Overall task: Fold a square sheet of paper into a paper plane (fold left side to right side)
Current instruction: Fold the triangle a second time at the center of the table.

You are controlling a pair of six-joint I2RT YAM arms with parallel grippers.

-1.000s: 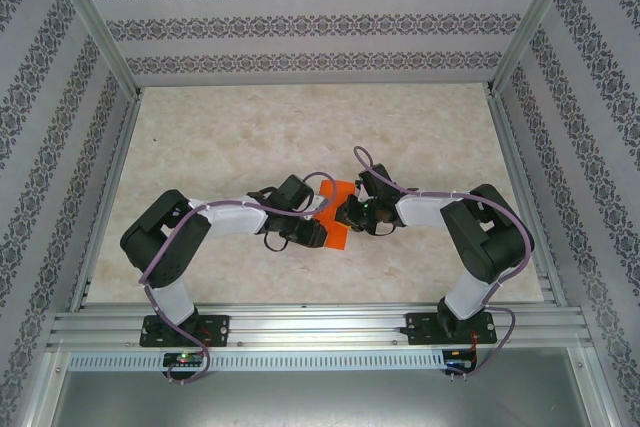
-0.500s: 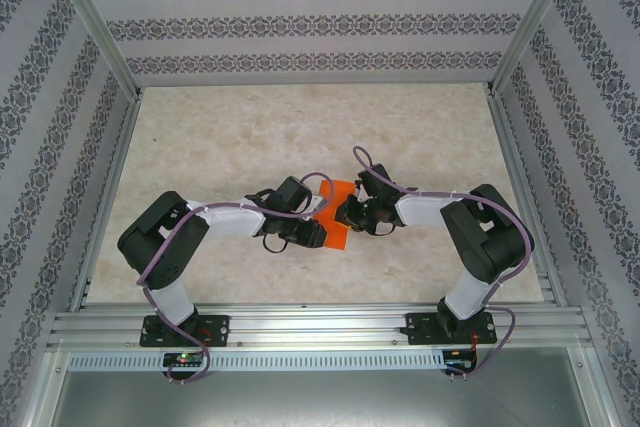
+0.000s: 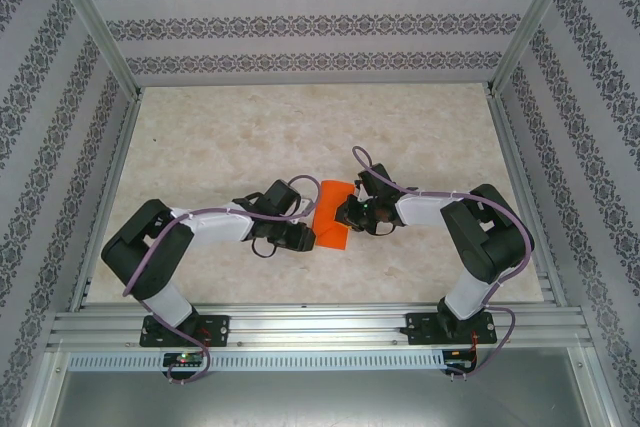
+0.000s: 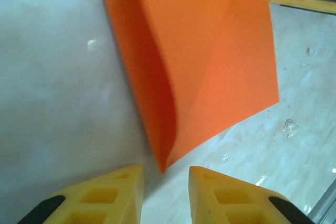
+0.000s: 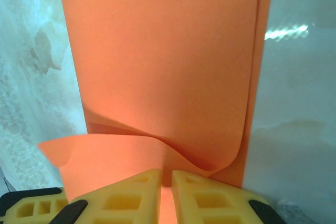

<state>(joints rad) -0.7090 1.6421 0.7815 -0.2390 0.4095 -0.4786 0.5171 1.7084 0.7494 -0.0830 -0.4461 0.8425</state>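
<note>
Marbled table (image 3: pixel 250 137). Right gripper (image 5: pixel 166 174) rests on the square sheet of paper (image 5: pixel 157 51) (flap bulging). Left gripper (image 4: pixel 165 171) ajar, empty, corner just ahead. Unpressed flap may spring open.

No text, label, brand, number or sign can be read in any of the views.
</note>
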